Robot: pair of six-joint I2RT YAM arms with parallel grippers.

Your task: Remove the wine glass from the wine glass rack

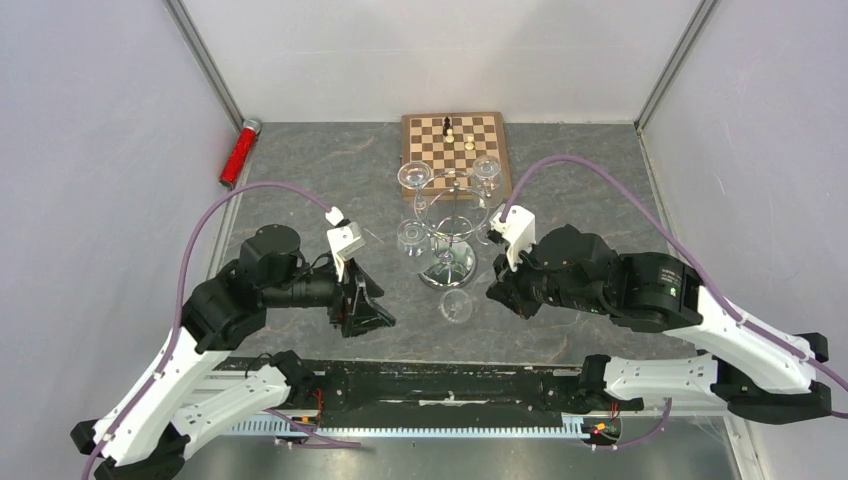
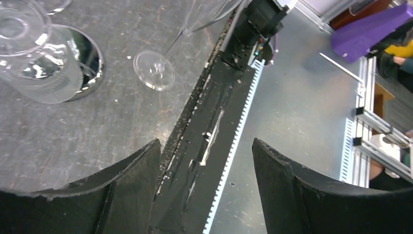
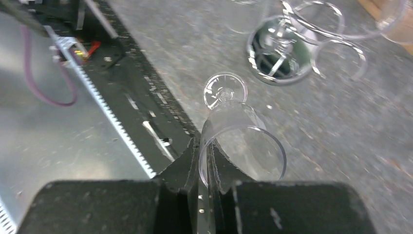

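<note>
Chrome wine glass rack stands on the surface; one wine glass is off it, held in the air. Left wrist: left claw gapes, empty. Right wrist: right claw pinches the glass's rim; next, settle it upright and release.

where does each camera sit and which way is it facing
Top external: fixed above and behind the robot, facing down over the grey table, shiny chrome wire rack and wooden chessboard; left arm and right arm show.
Left wrist: on the left arm, facing down across the table's near edge; open left end effector shows.
Right wrist: on the right arm, facing down at the clear wine glass; right end effector pinches its rim.
Shared: all three show that glass and the rack's mirrored base.
</note>
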